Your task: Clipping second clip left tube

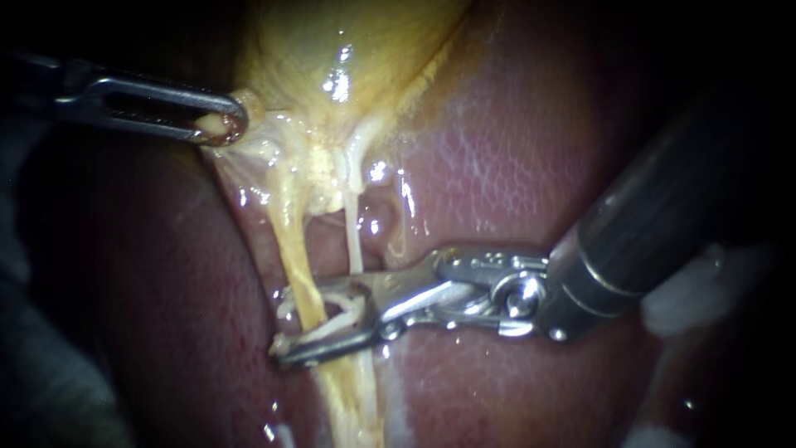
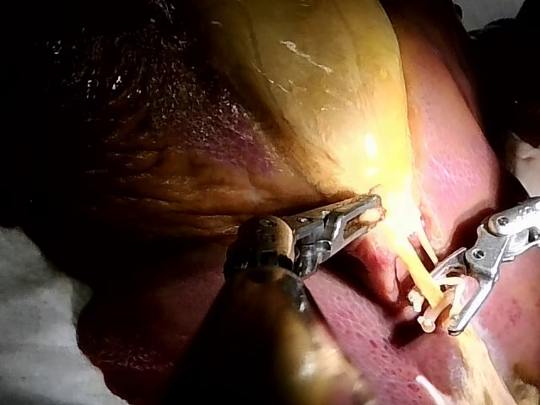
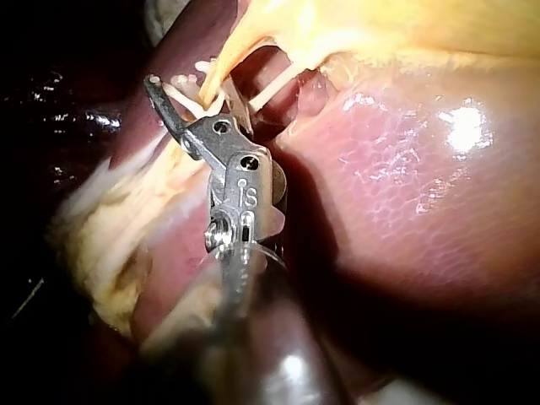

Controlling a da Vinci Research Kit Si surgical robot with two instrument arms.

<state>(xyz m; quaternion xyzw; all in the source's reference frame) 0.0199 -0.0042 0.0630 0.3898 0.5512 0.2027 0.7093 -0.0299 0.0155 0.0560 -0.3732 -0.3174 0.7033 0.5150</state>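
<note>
So the thin yellow left tube (image 1: pixel 300 265) runs top-to-bottom at lower centre, and the right instrument (image 1: pixel 283 327) lies crosswise over it, end effector wide, cradling a white clip (image 1: pixel 347 307); left instrument (image 1: pixel 220 126) pinches the yellow gallbladder (image 1: pixel 332 50) upper left.

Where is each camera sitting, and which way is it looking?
Endoscope view: close to the tissue, facing gallbladder, liver and left tube; left instrument and right instrument both show.
Left wrist view: on the left instrument's arm, looking along its shaft to where it grips the gallbladder.
Right wrist view: on the right instrument's arm, looking along its shaft to the clip around the left tube.
Shared: both wrist views show the right instrument at that tube.
</note>
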